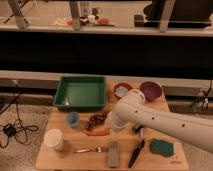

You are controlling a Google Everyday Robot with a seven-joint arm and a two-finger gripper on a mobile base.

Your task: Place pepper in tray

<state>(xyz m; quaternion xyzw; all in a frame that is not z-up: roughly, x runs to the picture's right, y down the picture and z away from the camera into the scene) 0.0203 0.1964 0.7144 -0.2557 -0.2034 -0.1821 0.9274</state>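
The pepper point(98, 132) is a slim orange-red strip in front of a bunch of dark grapes point(97, 119). Its right end runs under the tip of my white arm. My gripper point(112, 128) is at that tip, well above the table and right at the pepper's right end, mostly covered by the wrist. It is shut, and I cannot make out whether it holds the pepper. The green tray point(64, 98) stands at the back left of the table, with nothing inside it.
A blue cup point(73, 119) and a white cup point(54, 139) stand left of the pepper. A fork point(90, 149), a grey block point(113, 153), a black utensil point(136, 152) and a green sponge point(161, 147) lie along the front. A brown bowl point(122, 90) and a purple bowl point(151, 91) sit at the back right.
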